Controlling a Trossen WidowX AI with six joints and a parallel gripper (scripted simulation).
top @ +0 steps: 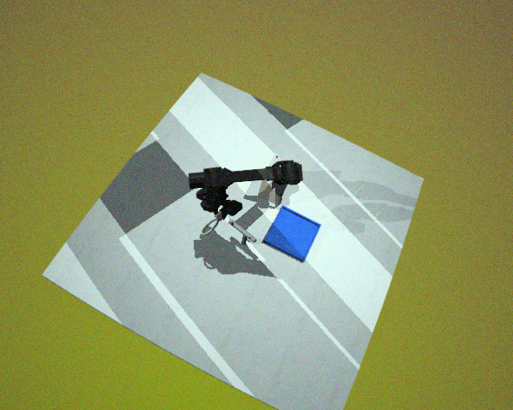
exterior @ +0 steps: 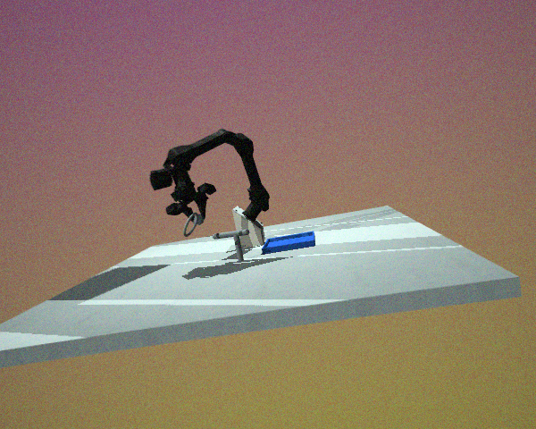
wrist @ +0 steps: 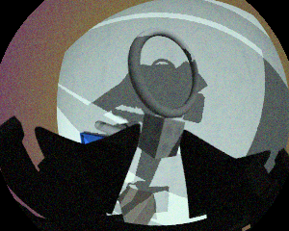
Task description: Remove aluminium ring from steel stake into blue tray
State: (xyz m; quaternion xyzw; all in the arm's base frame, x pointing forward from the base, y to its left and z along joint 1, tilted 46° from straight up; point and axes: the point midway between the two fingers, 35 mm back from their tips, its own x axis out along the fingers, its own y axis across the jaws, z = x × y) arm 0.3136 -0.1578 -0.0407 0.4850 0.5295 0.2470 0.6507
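Exterior view, starting at the left, and there's the aluminium ring (top: 203,231) (exterior: 185,226) (wrist: 134,67), up in the air and steeply tilted, off the stake and well clear of the worktop (top: 181,286) (exterior: 259,286) (wrist: 231,72)! Just above it, the pincer (top: 221,214) (exterior: 196,217) (wrist: 160,131) is clamped on the ring's welded tab (top: 220,216) (exterior: 200,222) (wrist: 170,137), with the hoop sticking out beyond the fingertips. Over them bends the black arm (top: 248,175) (exterior: 204,143), arching across to the right. Next along, the steel stake (top: 244,241) (exterior: 238,249) stands upright, its cross-bar (top: 244,231) (exterior: 230,234) (wrist: 103,127) on top, nothing threaded round its post. And at the right, near the stake, the blue tray (top: 291,233) (exterior: 288,242) (wrist: 92,139) sits on the worktop, the ring outside it.
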